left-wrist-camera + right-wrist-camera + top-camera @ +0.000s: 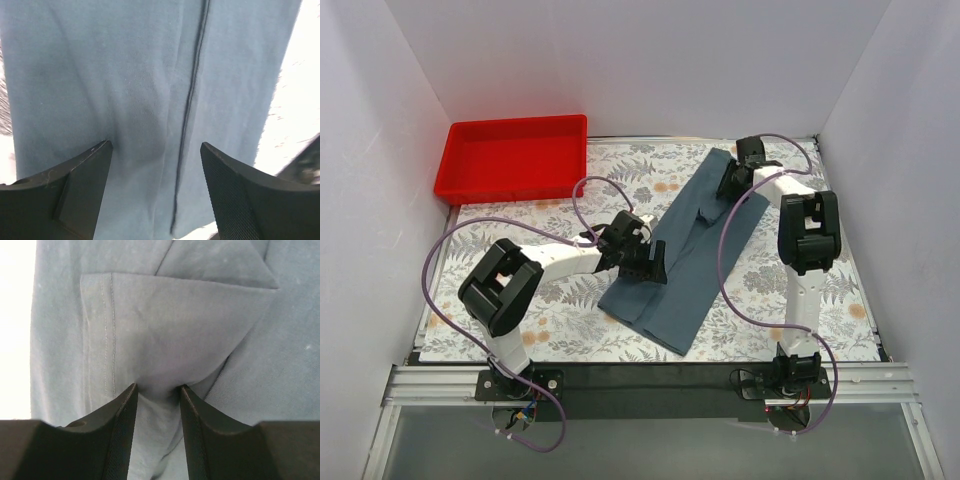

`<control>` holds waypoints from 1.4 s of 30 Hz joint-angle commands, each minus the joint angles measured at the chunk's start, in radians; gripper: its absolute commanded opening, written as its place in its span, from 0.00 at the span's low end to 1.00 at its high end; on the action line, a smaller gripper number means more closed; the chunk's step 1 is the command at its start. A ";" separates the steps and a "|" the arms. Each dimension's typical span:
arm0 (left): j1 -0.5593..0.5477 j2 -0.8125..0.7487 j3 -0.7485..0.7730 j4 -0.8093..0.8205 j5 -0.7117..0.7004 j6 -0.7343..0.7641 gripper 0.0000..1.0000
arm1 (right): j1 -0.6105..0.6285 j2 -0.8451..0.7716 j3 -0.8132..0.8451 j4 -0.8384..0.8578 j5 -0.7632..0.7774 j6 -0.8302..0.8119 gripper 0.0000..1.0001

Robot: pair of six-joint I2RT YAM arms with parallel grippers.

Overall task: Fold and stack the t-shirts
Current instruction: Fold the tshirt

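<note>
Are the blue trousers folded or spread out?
Partly folded: the trousers lie as a long narrow strip, their layers overlapping along a lengthwise edge.

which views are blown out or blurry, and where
Left wrist: the table beside the trousers is blown out white, fabric slightly soft. Right wrist: the picture's left edge is washed out, stitching sharp. Top external: evenly lit, no glare.

Showing white links and bulky black joint housings on the left arm (560, 258) and the right arm (802, 295), trailing looping purple cables (426, 285) down to black bases (510, 380), ending in matte black wedge-shaped fingers (65, 200) on the left gripper (156, 147) and the right gripper (157, 390), wearing finely dotted grip pads (235, 200) inside.
</note>
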 commanded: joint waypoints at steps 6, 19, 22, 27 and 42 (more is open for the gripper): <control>-0.014 -0.026 -0.132 0.006 0.027 -0.412 0.65 | 0.052 0.202 0.292 0.031 -0.239 -0.077 0.39; -0.013 0.066 -0.043 0.132 -0.031 -0.644 0.66 | 0.077 0.439 0.587 0.125 -0.403 -0.110 0.39; -0.014 0.053 -0.018 0.127 -0.054 -0.631 0.67 | 0.075 0.416 0.610 0.139 -0.411 -0.142 0.40; -0.014 -0.055 0.026 0.034 -0.149 -0.560 0.72 | 0.059 0.220 0.488 0.140 -0.386 -0.200 0.45; -0.036 -0.430 -0.087 -0.290 -0.264 -0.371 0.98 | 0.045 -0.706 -0.417 -0.027 -0.210 -0.205 0.95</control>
